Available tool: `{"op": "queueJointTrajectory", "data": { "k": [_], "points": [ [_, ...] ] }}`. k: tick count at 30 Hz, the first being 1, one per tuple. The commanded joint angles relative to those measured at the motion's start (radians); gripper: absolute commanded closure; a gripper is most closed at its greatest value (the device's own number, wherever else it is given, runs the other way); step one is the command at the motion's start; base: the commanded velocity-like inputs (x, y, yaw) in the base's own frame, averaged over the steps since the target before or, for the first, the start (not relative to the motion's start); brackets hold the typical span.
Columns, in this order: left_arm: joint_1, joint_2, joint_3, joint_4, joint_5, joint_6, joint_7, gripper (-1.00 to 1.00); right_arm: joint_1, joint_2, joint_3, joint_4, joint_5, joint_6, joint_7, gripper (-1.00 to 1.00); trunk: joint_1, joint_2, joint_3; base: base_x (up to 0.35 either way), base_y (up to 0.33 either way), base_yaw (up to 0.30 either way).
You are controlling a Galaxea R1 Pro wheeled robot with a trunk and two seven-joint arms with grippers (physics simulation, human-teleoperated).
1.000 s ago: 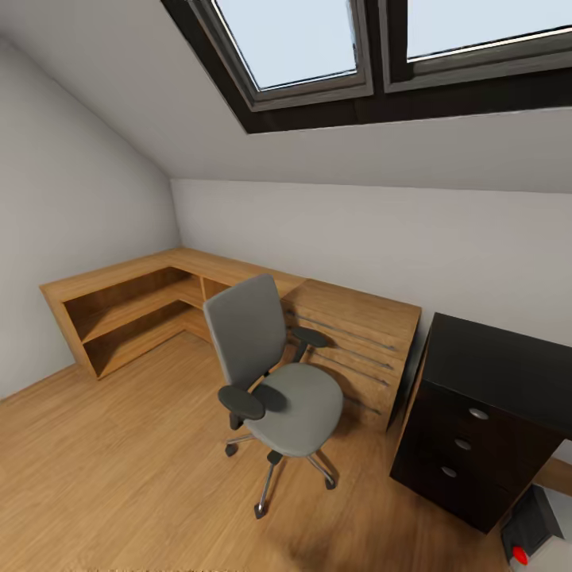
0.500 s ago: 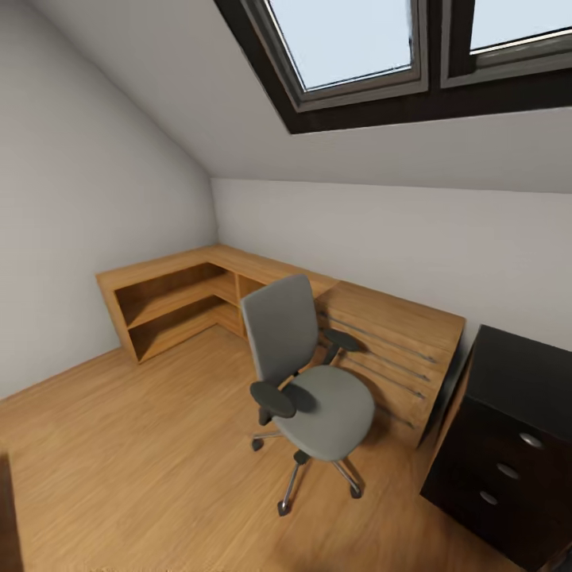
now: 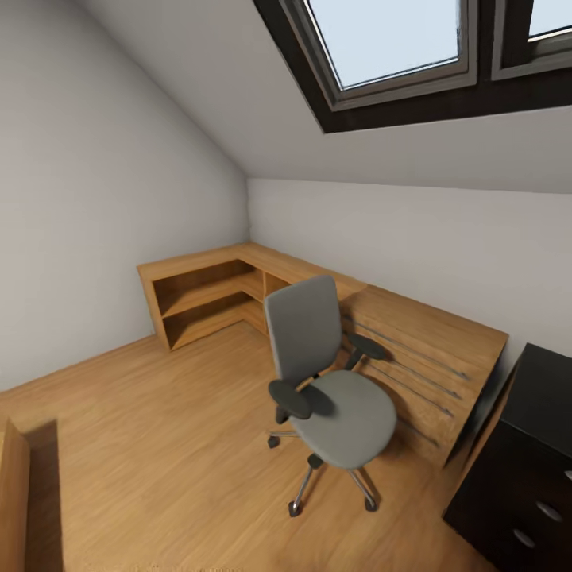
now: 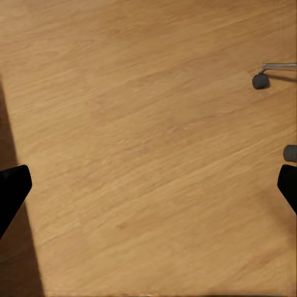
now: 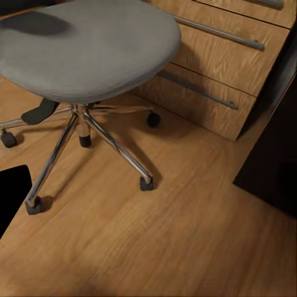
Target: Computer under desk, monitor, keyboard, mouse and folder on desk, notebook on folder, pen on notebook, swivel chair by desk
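**A:** Status? Where's the chair?

**B:** Grey padded swivel chair with black armrests and chrome star base [image 3: 330,381] stands on the light wood floor [image 3: 159,429], just in front of the light wooden dresser with flat drawer fronts [image 3: 429,357]. Glossy black desk with the dark drawer unit and silver knobs [image 3: 528,469] is at the head view's right edge, near the chair but not touching. Seat looks bare from here, no blue folder on it.

**A:** Grippers?

**B:** Left gripper [image 4: 148,185]: dark fingertips at opposite edges of its wrist view, spread wide, nothing between them, bare floor below. Right gripper: one dark fingertip [image 5: 12,192] shows at the frame edge, the other is at the opposite edge, dark against the black drawer unit, so it's open. Its camera looks at the chair's seat top and casters.

**A:** So what's the step?

**B:** My read: robot's in transit, surveying the room. Monitor, keyboard and the rest aren't in sight.

**A:** How to do it well?

**B:** Turn the base slowly, arms tucked in. The chair base and dresser corner are close on the right side; a wide swing risks clipping a caster and rolling the chair off. Get the desk top fully in view before committing to any reach.
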Motion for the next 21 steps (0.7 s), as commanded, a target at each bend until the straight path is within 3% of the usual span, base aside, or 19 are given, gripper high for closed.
{"op": "queueJointTrajectory", "data": {
  "k": [1, 10, 21],
  "points": [
    [0.000, 0.001, -0.009, -0.002, 0.009, -0.002, 0.005, -1.00, -0.001, 0.001, 0.009, 0.001, -0.004, -0.002, -0.005, -1.00, 0.000, -0.001, -0.001, 0.000, -0.324, 0.284],
    [0.000, 0.000, -0.008, -0.001, 0.009, -0.002, 0.004, -1.00, -0.001, 0.001, 0.009, 0.001, -0.004, -0.002, -0.004, -1.00, 0.000, -0.001, -0.001, 0.000, -0.288, 0.284],
    [0.000, 0.000, -0.007, 0.000, 0.009, -0.003, 0.001, -1.00, -0.001, 0.002, 0.010, 0.003, -0.002, -0.002, -0.003, -1.00, 0.000, -0.001, -0.001, 0.000, -0.042, 0.284]
  ]
}}
